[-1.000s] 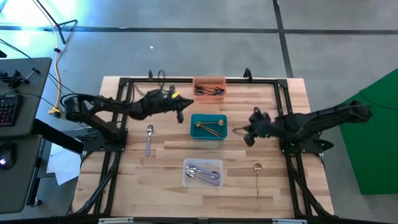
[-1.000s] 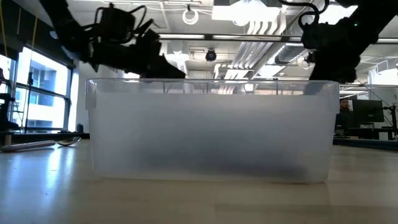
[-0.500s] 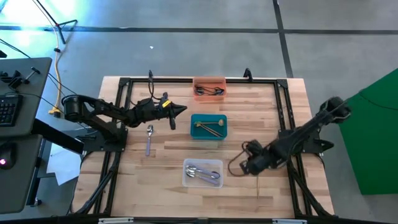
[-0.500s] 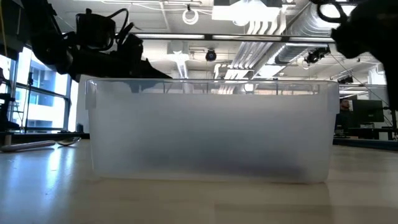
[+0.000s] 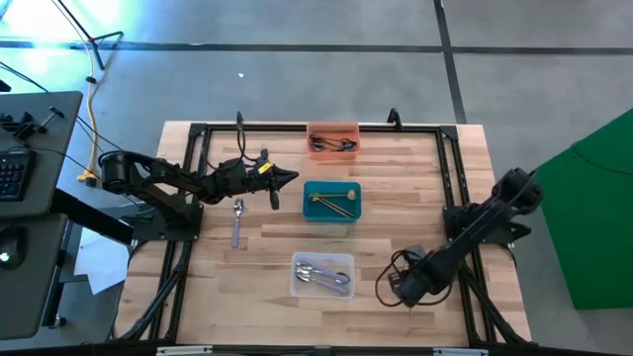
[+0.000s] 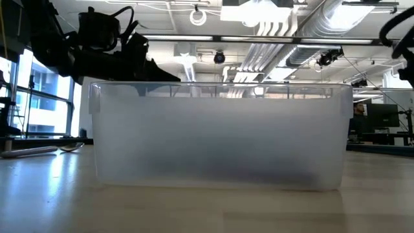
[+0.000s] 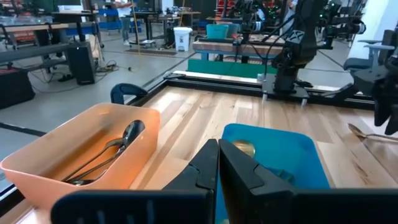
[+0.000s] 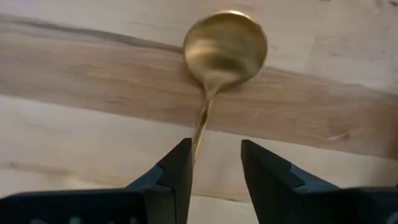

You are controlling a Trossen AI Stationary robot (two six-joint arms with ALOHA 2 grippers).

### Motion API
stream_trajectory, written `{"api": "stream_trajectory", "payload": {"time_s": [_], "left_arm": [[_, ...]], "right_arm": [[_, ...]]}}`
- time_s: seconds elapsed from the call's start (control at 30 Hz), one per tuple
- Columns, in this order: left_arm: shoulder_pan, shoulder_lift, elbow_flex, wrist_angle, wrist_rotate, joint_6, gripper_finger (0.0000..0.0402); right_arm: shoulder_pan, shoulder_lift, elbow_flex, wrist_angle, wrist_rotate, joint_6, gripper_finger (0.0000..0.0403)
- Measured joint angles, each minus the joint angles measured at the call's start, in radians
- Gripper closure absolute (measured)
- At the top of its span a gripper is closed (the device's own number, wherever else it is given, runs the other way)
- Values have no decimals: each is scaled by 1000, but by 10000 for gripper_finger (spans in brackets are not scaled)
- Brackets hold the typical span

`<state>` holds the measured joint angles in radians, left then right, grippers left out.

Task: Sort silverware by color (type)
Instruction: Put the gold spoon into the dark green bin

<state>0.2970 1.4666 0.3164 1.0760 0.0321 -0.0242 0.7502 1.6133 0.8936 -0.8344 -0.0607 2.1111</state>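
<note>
Since a second ago, your right gripper [image 8: 214,171] has swung from beside the teal bin [image 5: 331,201] down to the table's near right corner, and its fingers have parted. They now stand spread on either side of the gold spoon's [image 8: 222,56] handle, pointing down at it; you cannot tell whether they touch it. The spoon lies flat on the wood, bowl ahead of the fingertips.

Just left of that gripper sits the clear bin [image 5: 322,275], holding silver pieces. Farther back and left, the teal bin holds gold cutlery. Beyond it, at the far edge, the orange bin [image 5: 332,139] holds dark pieces.

Your left gripper [image 7: 217,163] has drawn back left of the teal bin, fingers pressed together and empty. A silver spoon [image 5: 237,220] lies on the table just below it.
</note>
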Motion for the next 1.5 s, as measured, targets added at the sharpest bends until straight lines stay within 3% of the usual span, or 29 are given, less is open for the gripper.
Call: {"api": "stream_trajectory", "payload": {"time_s": [0.23,0.5,0.77,0.9,1.13,1.23,1.5], "left_arm": [[0,0,0,1,0,-21,397],[0,1,-53,103,-1,-26,397],[23,0,-124,213,-13,-50,397],[37,1,-139,211,-15,-54,397],[38,1,-139,210,-17,-49,397],[38,1,-139,210,-18,-42,397],[38,1,-139,210,-18,-34,397]], "right_arm": [[-1,44,-46,124,-11,19,312],[-6,46,-54,147,33,-52,394],[-74,22,-56,147,9,-234,398],[-144,-45,-60,108,149,-347,397],[-331,-169,7,17,208,-708,399],[-432,-168,95,-65,213,-912,399],[-680,-70,352,-70,252,-1483,398]]}}
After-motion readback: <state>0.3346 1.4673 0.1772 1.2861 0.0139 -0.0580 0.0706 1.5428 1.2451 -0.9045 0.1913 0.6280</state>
